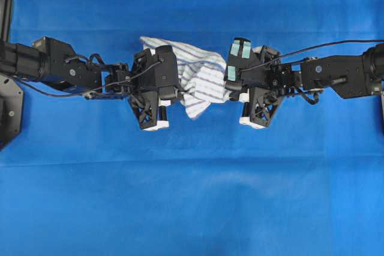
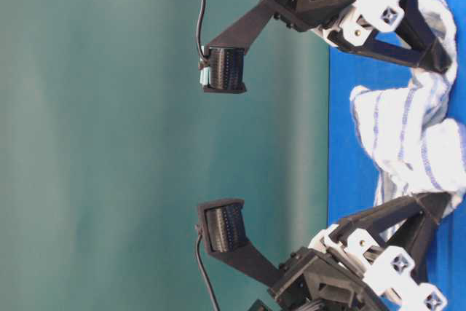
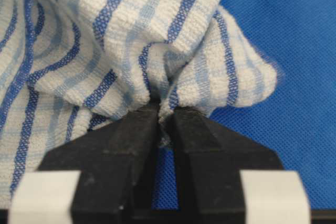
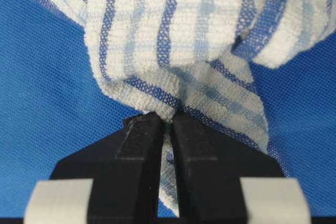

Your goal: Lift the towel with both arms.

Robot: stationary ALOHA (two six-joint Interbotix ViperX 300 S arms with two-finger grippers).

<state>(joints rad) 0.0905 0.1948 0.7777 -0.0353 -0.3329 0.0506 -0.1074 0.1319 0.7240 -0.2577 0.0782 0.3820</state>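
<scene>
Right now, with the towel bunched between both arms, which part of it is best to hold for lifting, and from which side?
Hold the towel at its two opposite end folds, one tool from each side, low and level with the table. The cloth is thin and bunches into ridges there that pointed fingers can pinch. The left tool and right tool are already shut on such folds.

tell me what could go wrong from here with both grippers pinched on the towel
1. The left gripper holds only a small bunched fold of the towel at its fingertips, so the thin cloth may slip out as the arms rise.
2. The right gripper also pinches just a narrow fold, so one side could drop and leave the towel hanging from a single arm.
3. The towel sags slack between the grippers; moving them apart unevenly might tug it from the weaker pinch.
</scene>
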